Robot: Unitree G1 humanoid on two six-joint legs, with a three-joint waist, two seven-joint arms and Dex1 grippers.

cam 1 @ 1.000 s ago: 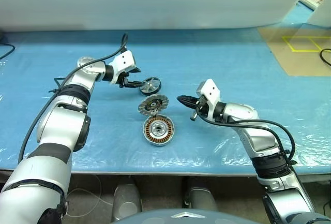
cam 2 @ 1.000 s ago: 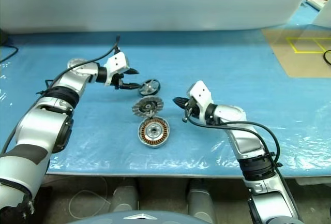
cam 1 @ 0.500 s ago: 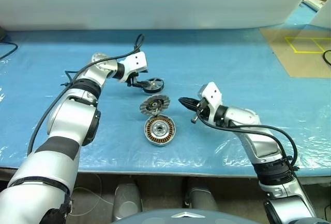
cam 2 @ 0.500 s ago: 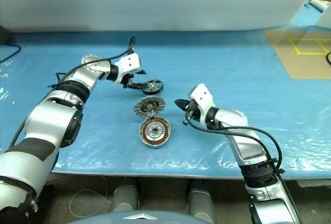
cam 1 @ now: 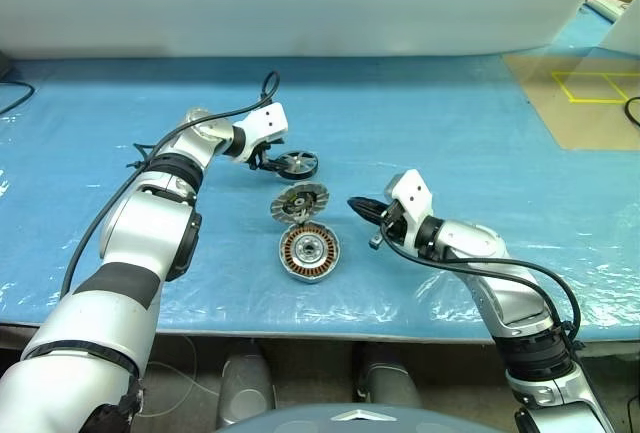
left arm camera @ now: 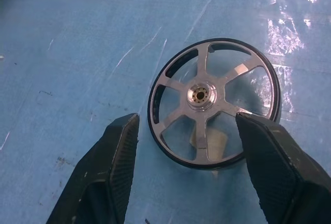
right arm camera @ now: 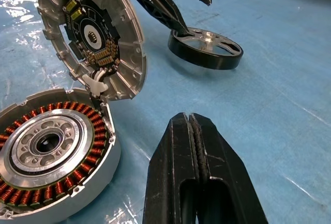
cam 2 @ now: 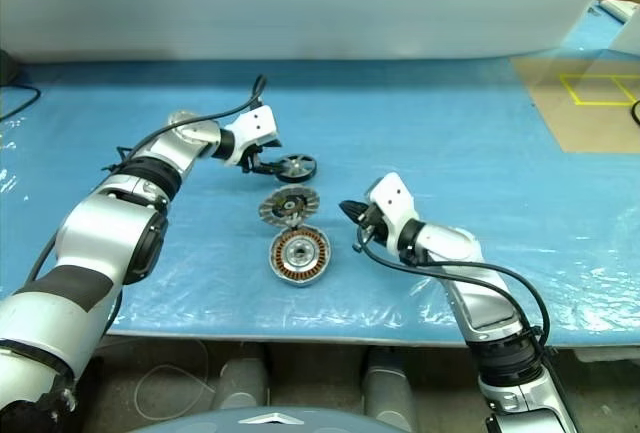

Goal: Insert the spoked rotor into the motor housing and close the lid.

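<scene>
The spoked rotor [cam 1: 298, 163], a black-rimmed silver wheel, is tilted over the blue table cover. My left gripper [cam 1: 270, 160] is open at its left side, fingers [left arm camera: 121, 141] straddling the rotor's near rim [left arm camera: 214, 102] without closing on it. The motor housing [cam 1: 308, 252], with copper windings around a silver hub, lies face up nearer to me. The lid [cam 1: 298, 202], a finned silver disc with a circuit board inside, stands tilted at the housing's far edge, joined to it by a white wire [right arm camera: 97, 84]. My right gripper [cam 1: 355, 205] is shut and empty, to the right of the lid.
A blue plastic sheet [cam 1: 450, 123] covers the whole table. A brown board with yellow tape marks [cam 1: 585, 88] lies at the far right. A black cable [cam 1: 10, 98] shows at the far left edge. A white wall runs along the back.
My left gripper has moved right, with the rotor already at its finger, and still straddles its rim. The right gripper has drawn back slightly from the lid. The camera has shifted.
</scene>
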